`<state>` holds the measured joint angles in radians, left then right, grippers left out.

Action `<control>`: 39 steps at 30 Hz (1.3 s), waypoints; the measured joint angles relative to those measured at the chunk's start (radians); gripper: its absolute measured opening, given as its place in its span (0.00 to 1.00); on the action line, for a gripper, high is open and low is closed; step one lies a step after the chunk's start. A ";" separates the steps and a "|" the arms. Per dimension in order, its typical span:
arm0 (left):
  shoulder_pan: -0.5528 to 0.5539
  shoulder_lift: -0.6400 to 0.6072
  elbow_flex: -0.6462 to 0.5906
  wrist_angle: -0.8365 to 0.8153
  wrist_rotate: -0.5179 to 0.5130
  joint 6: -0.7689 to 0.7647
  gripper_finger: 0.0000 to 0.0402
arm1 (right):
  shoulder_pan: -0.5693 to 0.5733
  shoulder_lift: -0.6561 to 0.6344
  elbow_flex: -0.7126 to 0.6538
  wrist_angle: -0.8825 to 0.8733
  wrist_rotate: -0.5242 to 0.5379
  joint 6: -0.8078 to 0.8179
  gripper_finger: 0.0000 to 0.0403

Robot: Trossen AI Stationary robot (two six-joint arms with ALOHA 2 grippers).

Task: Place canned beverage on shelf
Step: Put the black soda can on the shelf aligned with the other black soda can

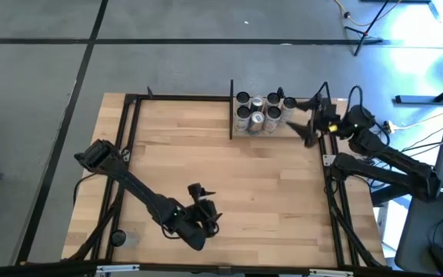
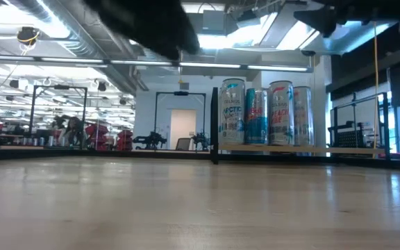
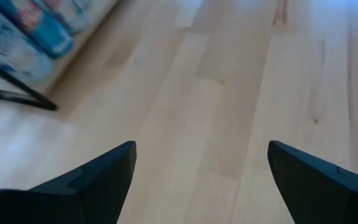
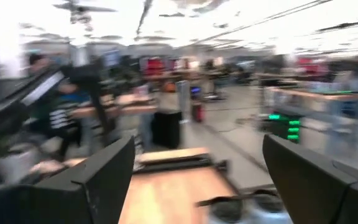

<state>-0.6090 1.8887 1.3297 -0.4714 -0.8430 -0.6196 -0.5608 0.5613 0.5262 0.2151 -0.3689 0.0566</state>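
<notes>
Several tall beverage cans (image 1: 258, 112) stand upright in a cluster on the shelf (image 1: 283, 138), a light wooden bay framed by black uprights at the table's far right. They also show in the low view (image 2: 262, 114) and, blurred, in the left wrist view (image 3: 23, 31). My right gripper (image 1: 308, 117) is open and empty, just right of the cans and above the shelf. My left gripper (image 1: 204, 201) is open and empty over the table's near middle.
A black upright (image 1: 231, 108) bounds the shelf bay on the left of the cans. Thin black frame rails (image 1: 133, 115) run along the table's left, far and right edges. Bare wooden tabletop (image 1: 206, 154) lies between the two arms.
</notes>
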 joint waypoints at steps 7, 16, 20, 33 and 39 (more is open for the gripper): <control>-0.024 -0.049 0.291 -0.554 0.153 -0.224 0.87 | 0.271 0.061 -0.001 -0.105 0.083 -0.075 0.83; -0.124 -0.068 0.437 -1.061 0.503 -0.787 0.87 | 0.527 0.207 -0.002 -0.043 0.224 -0.145 0.83; -0.198 -0.068 0.427 -1.100 0.611 -0.946 0.87 | 0.592 0.274 -0.002 0.045 0.230 -0.161 0.83; -0.412 -0.074 0.425 -1.099 0.766 -1.270 0.87 | 0.627 0.429 -0.002 0.251 0.253 -0.226 0.83; -0.444 -0.074 0.425 -1.100 0.805 -1.349 0.87 | 0.626 0.440 -0.002 0.273 0.256 -0.239 0.83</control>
<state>-1.0528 1.8145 1.7542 -1.5711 -0.0377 -1.9684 0.0654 1.0010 0.5240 0.4880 -0.1127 -0.1824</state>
